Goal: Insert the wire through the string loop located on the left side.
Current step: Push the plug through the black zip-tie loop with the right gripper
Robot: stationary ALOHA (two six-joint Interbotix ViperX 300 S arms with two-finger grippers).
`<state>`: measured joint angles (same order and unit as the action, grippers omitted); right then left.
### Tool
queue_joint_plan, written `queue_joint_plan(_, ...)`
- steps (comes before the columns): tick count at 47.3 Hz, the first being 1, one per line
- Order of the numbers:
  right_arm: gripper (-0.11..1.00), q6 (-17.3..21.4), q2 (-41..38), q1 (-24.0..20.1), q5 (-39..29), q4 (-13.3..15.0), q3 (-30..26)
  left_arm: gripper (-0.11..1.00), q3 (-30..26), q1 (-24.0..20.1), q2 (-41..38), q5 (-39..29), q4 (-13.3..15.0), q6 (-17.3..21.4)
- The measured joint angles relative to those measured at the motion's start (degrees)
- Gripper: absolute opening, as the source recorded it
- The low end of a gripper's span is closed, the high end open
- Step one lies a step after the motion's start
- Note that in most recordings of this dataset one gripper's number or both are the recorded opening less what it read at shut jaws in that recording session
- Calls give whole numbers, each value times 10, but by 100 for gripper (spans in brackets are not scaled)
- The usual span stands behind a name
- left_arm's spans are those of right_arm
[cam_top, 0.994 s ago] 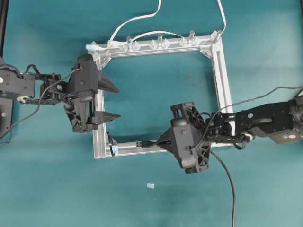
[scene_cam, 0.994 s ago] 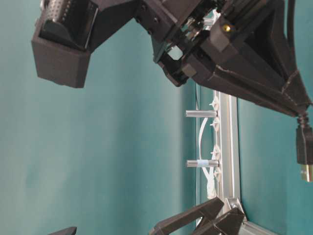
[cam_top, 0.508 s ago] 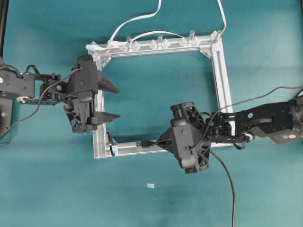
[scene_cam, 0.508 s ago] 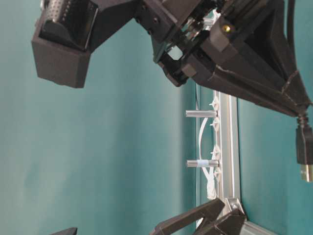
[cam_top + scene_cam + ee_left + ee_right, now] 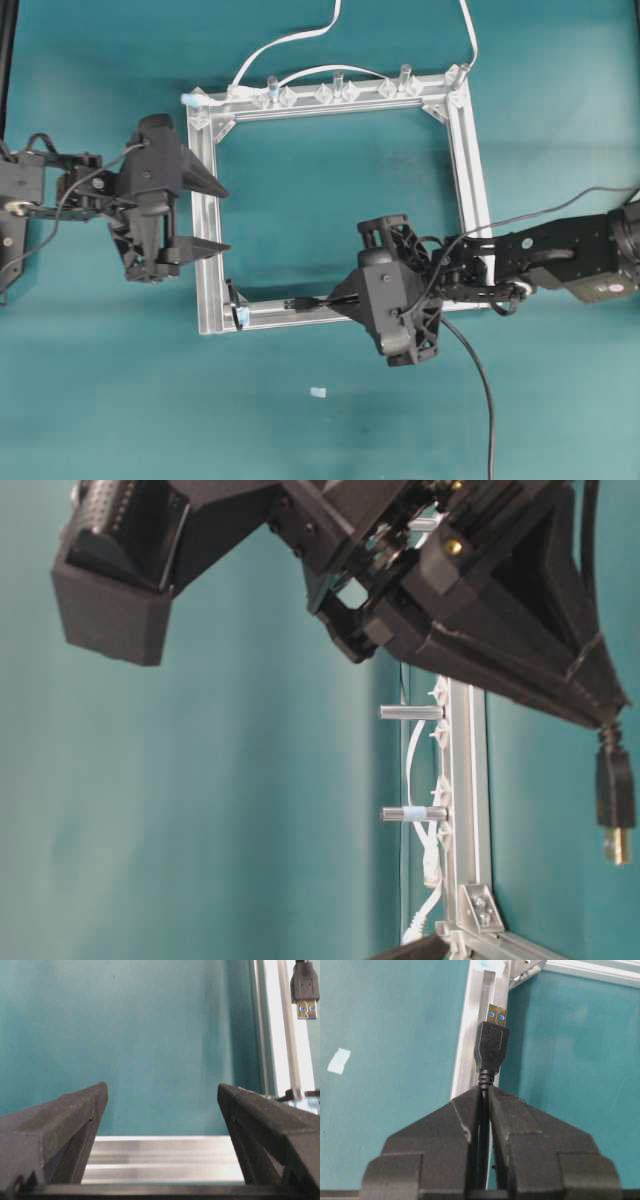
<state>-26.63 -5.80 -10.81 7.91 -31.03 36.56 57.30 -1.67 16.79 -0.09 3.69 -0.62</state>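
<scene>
The wire [image 5: 470, 365] is a thin black cable ending in a black plug [image 5: 303, 301] with a metal tip. My right gripper [image 5: 345, 297] is shut on the cable just behind the plug [image 5: 491, 1045], which points left along the frame's front rail [image 5: 477, 1020]. The string loop [image 5: 238, 312], tiny with a pale blue tab, sits at the frame's front left corner, a short gap left of the plug tip. My left gripper [image 5: 224, 217] hangs open and empty at the left rail [image 5: 165, 1160]. In the left wrist view the plug [image 5: 305, 990] shows at top right.
A square aluminium frame [image 5: 468, 150] lies on the teal table. Its far rail carries clear clips [image 5: 337, 93] and upright pegs [image 5: 412, 712] with a thin white cable [image 5: 290, 40] threaded through. A small white scrap [image 5: 318, 393] lies in front of the frame.
My left gripper has drawn back to the left, away from the frame's inside, still open. The right gripper with the plug has shifted only slightly.
</scene>
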Motion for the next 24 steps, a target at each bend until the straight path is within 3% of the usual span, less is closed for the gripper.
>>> queue_joint_plan(24,7,0,-56,2,-2,0,-78,90,34,9,41,-5,0,0)
